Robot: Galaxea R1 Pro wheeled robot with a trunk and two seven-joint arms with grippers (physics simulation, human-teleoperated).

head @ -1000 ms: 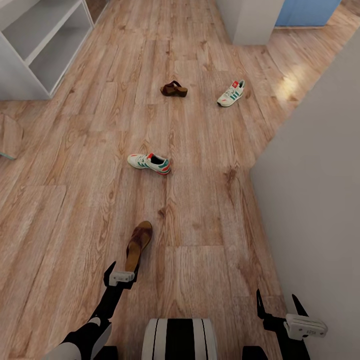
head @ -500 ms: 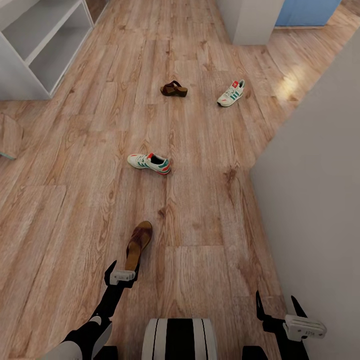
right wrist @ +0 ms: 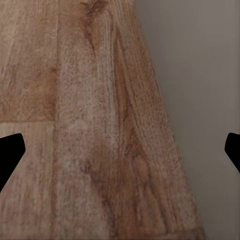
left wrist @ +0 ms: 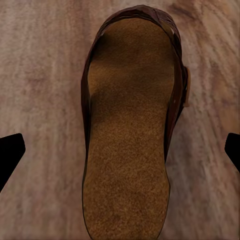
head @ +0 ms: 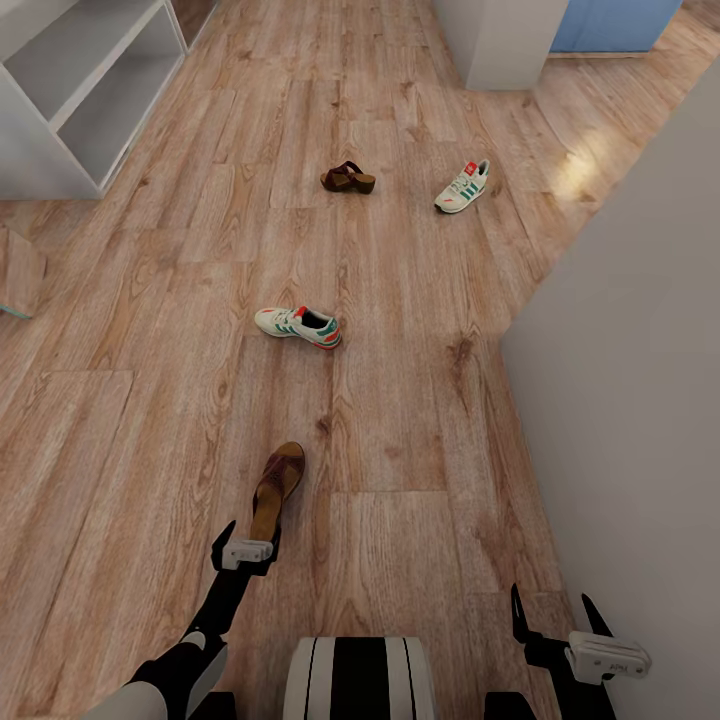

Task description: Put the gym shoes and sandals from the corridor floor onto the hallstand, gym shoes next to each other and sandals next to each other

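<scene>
Left gripper (head: pixel 247 530) has barely moved.

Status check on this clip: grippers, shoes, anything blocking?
Left gripper open above near sandal; right gripper open, empty. Far sandal, both gym shoes on floor. Hallstand holds no shoes. Wall close by right arm.

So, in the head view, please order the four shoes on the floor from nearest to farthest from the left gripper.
1. Near sandal, directly ahead of the open left gripper.
2. Near gym shoe, mid-floor, farther ahead.
3. Far sandal, far ahead, standing upright on its sole.
4. Far gym shoe, far ahead and to the right.
</scene>
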